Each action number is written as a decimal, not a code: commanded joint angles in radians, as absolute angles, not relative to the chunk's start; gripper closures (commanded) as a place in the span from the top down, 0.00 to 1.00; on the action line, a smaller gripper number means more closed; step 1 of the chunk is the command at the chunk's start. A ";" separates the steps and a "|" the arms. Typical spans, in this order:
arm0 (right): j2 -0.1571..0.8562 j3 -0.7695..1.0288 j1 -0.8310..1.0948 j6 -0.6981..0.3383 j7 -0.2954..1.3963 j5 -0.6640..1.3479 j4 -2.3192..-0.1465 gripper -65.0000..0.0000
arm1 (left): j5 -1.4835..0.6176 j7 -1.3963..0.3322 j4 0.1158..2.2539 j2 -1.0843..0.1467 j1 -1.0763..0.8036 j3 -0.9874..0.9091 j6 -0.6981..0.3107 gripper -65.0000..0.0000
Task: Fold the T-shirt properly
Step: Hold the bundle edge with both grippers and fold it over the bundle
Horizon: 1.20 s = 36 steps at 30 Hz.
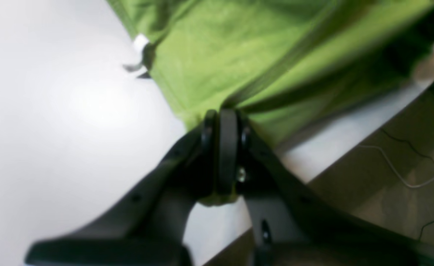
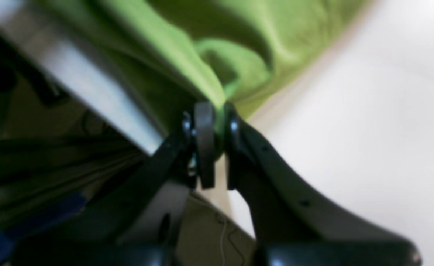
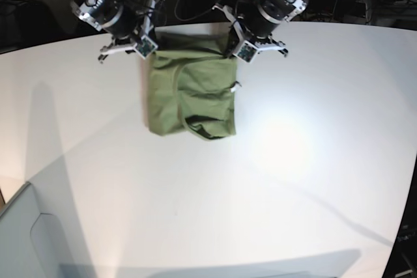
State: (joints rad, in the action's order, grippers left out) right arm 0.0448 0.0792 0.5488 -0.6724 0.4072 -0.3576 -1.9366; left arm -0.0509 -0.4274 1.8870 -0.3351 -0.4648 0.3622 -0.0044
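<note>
the t-shirt [image 3: 191,99], a plain green one, is seen lying on the white table [image 3: 293,161] near its far edge, folded into a rough rectangle with wrinkles and a curved hem or neckline showing near its front edge. a small white tag [image 1: 140,42] is seen sticking out at one side edge of the cloth.

the left gripper [image 1: 224,122] is closed tight on the t-shirt, with a pinch of green fabric drawn up between the jaws; taut folds are seen running from the grip across the cloth. this grip is placed at a far corner of the t-shirt, close to the table's edge, beyond which a floor with thin cables [image 1: 405,173] is visible.

the right gripper [image 2: 211,118] is likewise closed on the t-shirt, with a ridge of bright green fabric caught between the jaws at the other far corner, beside the table's edge.

in the base view, both arms are seen at the far side of the table, one at each far corner of the t-shirt.
</note>
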 commanded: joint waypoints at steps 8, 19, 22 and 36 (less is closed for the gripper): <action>0.079 0.051 0.599 -0.671 0.300 -0.344 -1.942 0.00 | -0.050 -0.415 1.902 -0.332 -0.441 0.361 -0.001 0.00; 0.130 0.005 0.573 -0.670 0.303 -0.348 -1.871 0.03 | -0.050 -0.418 1.902 -0.338 -0.414 0.361 -0.001 0.00; 0.140 -0.013 0.575 -0.670 0.306 -0.348 -1.888 0.17 | -0.050 -0.418 1.902 -0.338 -0.415 0.363 -0.001 0.00; 0.134 0.019 0.595 -0.667 0.306 -0.344 -2.074 0.52 | -0.050 -0.418 1.902 -0.341 -0.423 0.361 -0.001 0.00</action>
